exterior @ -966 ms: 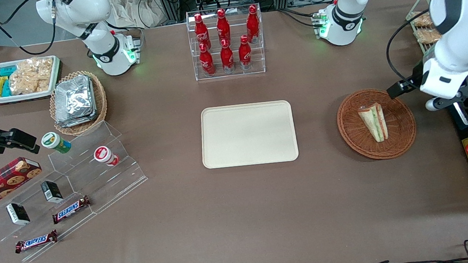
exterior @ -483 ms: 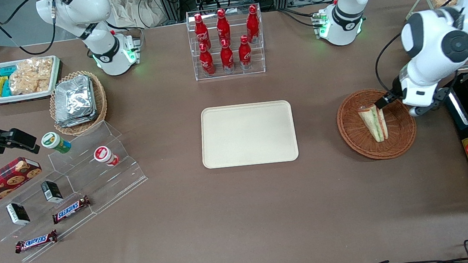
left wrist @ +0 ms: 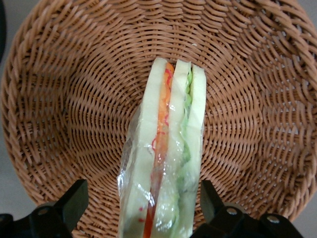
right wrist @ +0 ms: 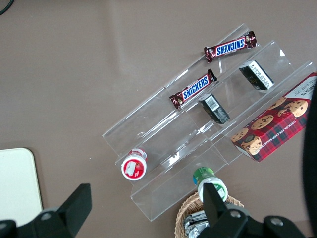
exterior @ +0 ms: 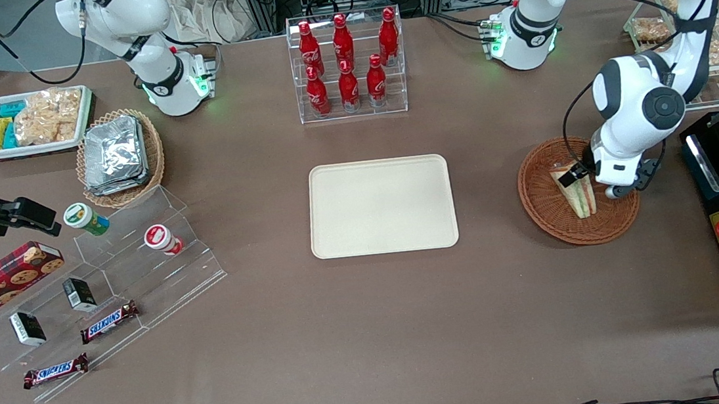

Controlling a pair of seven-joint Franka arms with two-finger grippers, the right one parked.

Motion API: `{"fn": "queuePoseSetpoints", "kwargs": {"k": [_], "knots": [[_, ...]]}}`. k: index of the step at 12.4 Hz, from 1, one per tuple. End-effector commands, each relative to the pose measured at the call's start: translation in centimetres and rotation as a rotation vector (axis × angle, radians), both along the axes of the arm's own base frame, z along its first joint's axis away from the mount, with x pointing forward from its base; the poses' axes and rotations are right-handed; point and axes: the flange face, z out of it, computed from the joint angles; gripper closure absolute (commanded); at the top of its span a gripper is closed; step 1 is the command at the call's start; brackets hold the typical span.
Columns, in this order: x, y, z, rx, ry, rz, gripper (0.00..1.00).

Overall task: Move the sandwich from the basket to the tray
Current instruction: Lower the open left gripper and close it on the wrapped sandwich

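Here the claw [exterior: 578, 174] of the working arm is seen lowered over the reddish-brown wicker basket [exterior: 542, 211], which rests on the brown worktop [exterior: 372, 333] toward the working arm's end. In the left wrist view the two dark fingers [left wrist: 74, 203] are spread apart, one on each side of the sandwich [left wrist: 166, 163], and nothing is gripped between them; a gap is visible between each finger and the wrapped bread.

The sandwich [exterior: 575, 191] lies inside the basket [left wrist: 49, 99], wrapped in clear film, standing on its edge so that its layers face up: pale bread slices with an orange-red filling line and a green leafy line between them. Its narrow end is pointed toward the basket's centre, and its wider end is found between the fingers.

The cream-beige tray [exterior: 381, 206] lies flat at the middle of the worktop, well apart from the basket, and nothing is carried on it. Farther from the front camera than the tray, a clear acrylic rack of red cola bottles [exterior: 346, 58] is set. Toward the parked arm's end, a lighter wicker basket with foil packets [exterior: 114, 156], a white tray of snack packets [exterior: 35, 121], a clear stepped display stand [exterior: 142, 276] with two Snickers bars [exterior: 109, 320] and a box of cookies [exterior: 1, 279] are seen.
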Motion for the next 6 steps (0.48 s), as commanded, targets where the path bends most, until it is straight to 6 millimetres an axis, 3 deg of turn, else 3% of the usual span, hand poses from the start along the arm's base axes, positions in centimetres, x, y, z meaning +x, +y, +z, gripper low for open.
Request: {"fn": "queuePoseSetpoints", "kwargs": {"k": [1,2,3,6], "knots": [[0.58,-0.27,0.27,-0.004,-0.014,0.016,0.03],[0.63,-0.27,0.36,-0.001,-0.019,0.010,0.38],[0.69,-0.35,0.41,0.000,-0.020,0.007,0.99],[0.75,-0.34,0.66,0.001,-0.023,0.007,1.00]]}}
